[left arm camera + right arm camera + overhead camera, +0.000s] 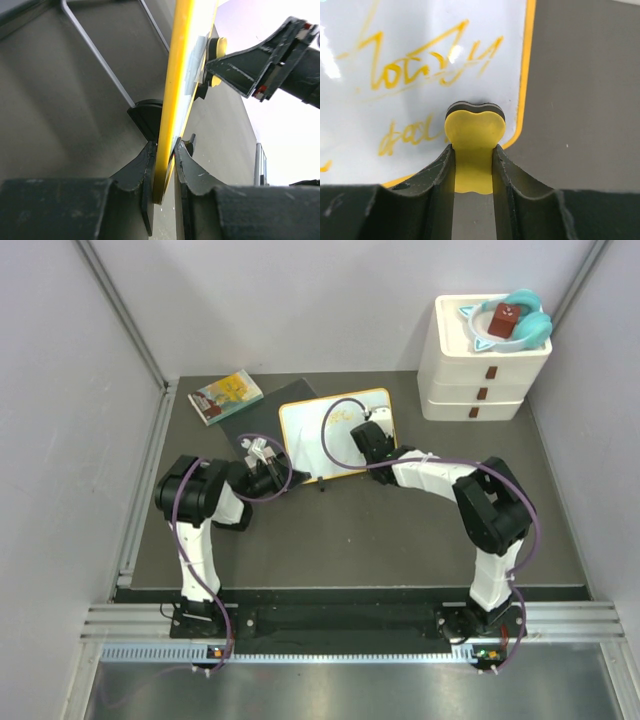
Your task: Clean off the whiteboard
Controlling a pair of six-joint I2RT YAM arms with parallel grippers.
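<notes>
The whiteboard [322, 435], white with a yellow-orange frame, stands tilted on the dark table. Yellow scribbles [415, 65] cover its face. My left gripper [272, 478] is shut on the board's lower left edge; in the left wrist view the yellow frame [172, 100] runs up between the jaws of my left gripper [165, 160]. My right gripper [368, 440] is over the board's right side. In the right wrist view it [474, 155] is shut on a yellow eraser [475, 137] with a dark pad, whose tip rests on the board near the lower right corner.
A small colourful book [225, 396] lies at the back left beside a dark grey mat [265, 415]. A white drawer unit [483, 370] stands at the back right with a teal item [520, 320] on top. Grey walls enclose the table.
</notes>
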